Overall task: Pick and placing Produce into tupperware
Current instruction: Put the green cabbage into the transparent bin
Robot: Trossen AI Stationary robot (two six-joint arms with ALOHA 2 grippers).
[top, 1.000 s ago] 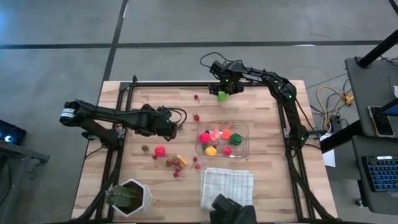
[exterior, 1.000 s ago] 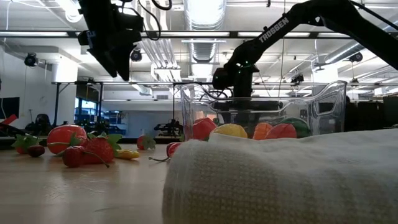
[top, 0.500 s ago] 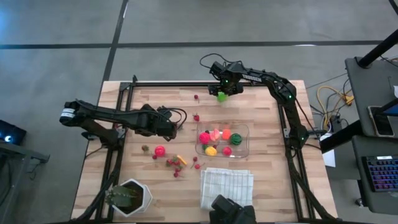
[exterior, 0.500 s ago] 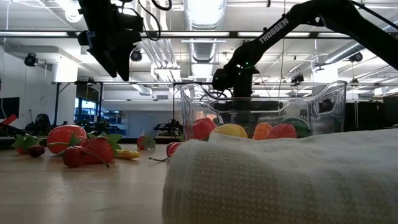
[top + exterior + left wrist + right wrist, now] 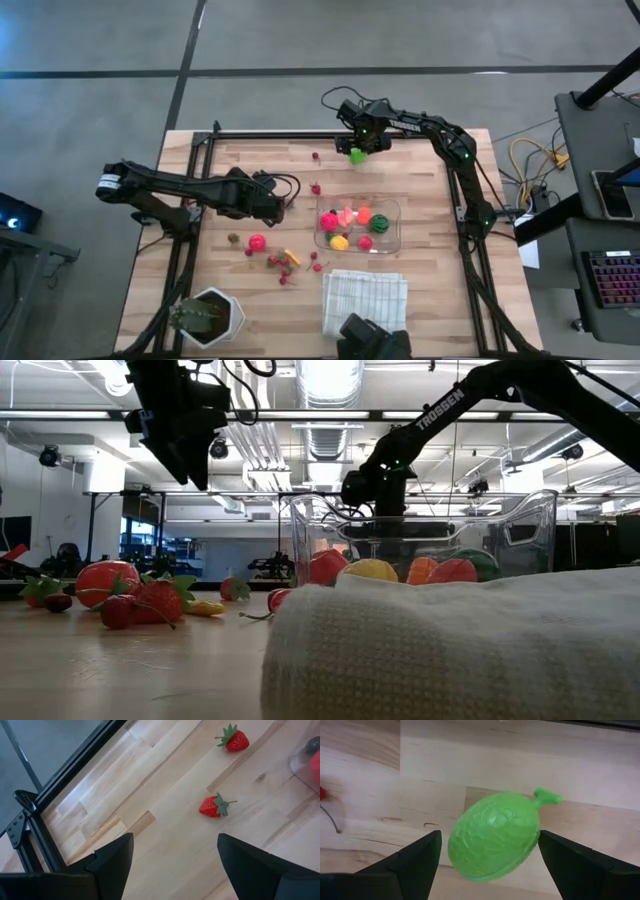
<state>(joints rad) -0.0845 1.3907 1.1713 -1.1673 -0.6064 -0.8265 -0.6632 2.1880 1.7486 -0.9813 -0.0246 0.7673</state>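
Observation:
A bright green, wrinkled fruit (image 5: 495, 837) lies on the wood near the table's far edge (image 5: 357, 154). My right gripper (image 5: 490, 865) points down over it, open, one finger on each side. The clear tupperware (image 5: 393, 207) at the table's middle holds pink, orange, yellow, red and dark green pieces. Loose produce lies to its left: a pink ball (image 5: 257, 242), a small cluster (image 5: 282, 265) and two strawberries (image 5: 214, 806) (image 5: 232, 741). My left gripper (image 5: 175, 862) hangs open above the table, left of the tupperware (image 5: 280, 208). My right gripper stands astride the green fruit from above. A strip of bare wood shows between one finger (image 5: 422, 865) and the fruit. The other fingertip (image 5: 555, 845) is right at the fruit's stem end (image 5: 540, 822); whether it touches, I cannot tell.
A folded white cloth (image 5: 364, 300) lies near the front edge, right of a potted plant in a white pot (image 5: 212, 318). Black frame rails (image 5: 200, 150) run along the table's left, right and far sides. Bare wood shows between the green fruit and the tupperware.

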